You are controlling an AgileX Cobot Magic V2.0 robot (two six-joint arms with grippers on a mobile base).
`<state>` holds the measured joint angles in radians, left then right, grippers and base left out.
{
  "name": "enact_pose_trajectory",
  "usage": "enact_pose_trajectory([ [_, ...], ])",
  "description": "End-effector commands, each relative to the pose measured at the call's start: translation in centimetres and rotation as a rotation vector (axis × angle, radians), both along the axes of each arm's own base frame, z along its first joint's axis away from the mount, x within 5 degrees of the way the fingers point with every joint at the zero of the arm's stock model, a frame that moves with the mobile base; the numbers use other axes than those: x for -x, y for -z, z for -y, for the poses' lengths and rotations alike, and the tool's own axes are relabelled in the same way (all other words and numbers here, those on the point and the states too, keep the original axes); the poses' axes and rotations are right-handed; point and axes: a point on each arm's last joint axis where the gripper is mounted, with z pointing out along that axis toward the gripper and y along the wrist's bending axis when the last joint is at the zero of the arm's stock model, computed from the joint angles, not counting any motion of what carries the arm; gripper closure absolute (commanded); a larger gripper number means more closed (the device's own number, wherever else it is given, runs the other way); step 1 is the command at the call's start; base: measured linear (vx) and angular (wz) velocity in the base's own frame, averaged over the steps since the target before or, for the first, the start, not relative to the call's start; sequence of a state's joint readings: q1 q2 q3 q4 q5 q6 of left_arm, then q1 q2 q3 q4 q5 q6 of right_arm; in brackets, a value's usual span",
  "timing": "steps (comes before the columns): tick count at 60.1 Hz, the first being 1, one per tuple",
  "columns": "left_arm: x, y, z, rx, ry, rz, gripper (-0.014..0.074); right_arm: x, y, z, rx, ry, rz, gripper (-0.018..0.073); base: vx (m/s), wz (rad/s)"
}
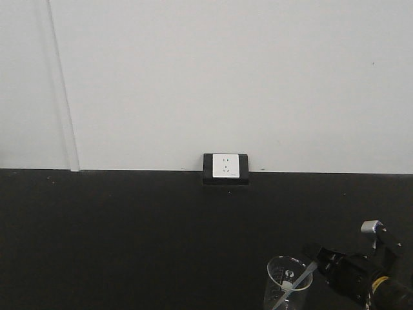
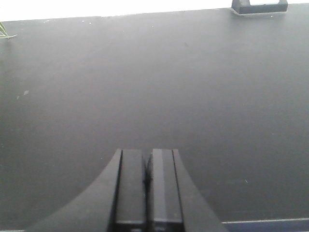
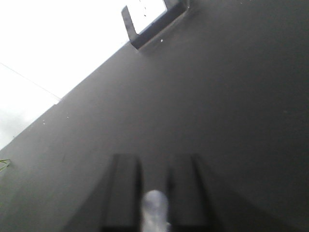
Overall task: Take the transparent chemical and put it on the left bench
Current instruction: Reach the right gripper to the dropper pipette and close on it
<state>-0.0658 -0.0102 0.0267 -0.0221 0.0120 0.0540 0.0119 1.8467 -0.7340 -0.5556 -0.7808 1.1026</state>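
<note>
Front and wrist views of the transfer, with the pipette in the right arm's grasp. The beaker [image 1: 288, 285] (clear glass, white printed marks, a thin pipette [image 1: 303, 276] leaning out over its rim) appears at the lower right of the front view, over the black table [image 1: 129, 239]. Its base is cut off by the frame edge, so whether it is lifted or standing cannot be told. The right gripper [image 1: 321, 258] meets the pipette's upper end just right of the rim. In the right wrist view a blurred clear body lies between the two jaws, which stand a little apart and appear closed on the pipette's end. The left gripper [image 2: 147, 186] hovers over bare table with its jaws pressed together and nothing between them. A white socket [image 1: 226, 166] at the foot of the wall [image 1: 226, 77] marks this stretch of table. The left table, the goal, is in no view, so the carry is judged to lie ahead. Handling: the beaker is likely light, rigid, smooth and breakable, so a hold on the thin wall near the rim may slip or let the glass swing. A firm but moderate squeeze with the beaker upright suits it. The pipette is held at its upper end and may shift if the beaker tilts. Whether the beaker holds any liquid cannot be made out.
</note>
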Motion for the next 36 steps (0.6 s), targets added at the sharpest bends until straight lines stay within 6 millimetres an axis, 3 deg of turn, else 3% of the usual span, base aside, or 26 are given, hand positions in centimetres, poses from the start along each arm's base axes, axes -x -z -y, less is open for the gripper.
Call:
enact_pose_trajectory([
  [1, 0.1, -0.3, 0.0, 0.014, 0.001, 0.081, 0.06, -0.4, -2.7, -0.1, -0.036, -0.014, 0.13, 0.0519, 0.0, 0.0],
  [6, 0.1, -0.3, 0.0, 0.014, 0.001, 0.081, 0.06, -0.4, -2.8, -0.2, -0.029, -0.021, 0.146, 0.0573, 0.0, 0.0],
  [22, 0.1, -0.3, 0.0, 0.014, 0.001, 0.081, 0.06, -0.2, -4.6, -0.5, -0.033, -0.065, 0.299, 0.0562, 0.0, 0.0],
  [36, 0.1, -0.3, 0.0, 0.014, 0.001, 0.081, 0.06, 1.7, -10.0, -0.4, 0.174, -0.081, 0.455, 0.0562, 0.0, 0.0],
])
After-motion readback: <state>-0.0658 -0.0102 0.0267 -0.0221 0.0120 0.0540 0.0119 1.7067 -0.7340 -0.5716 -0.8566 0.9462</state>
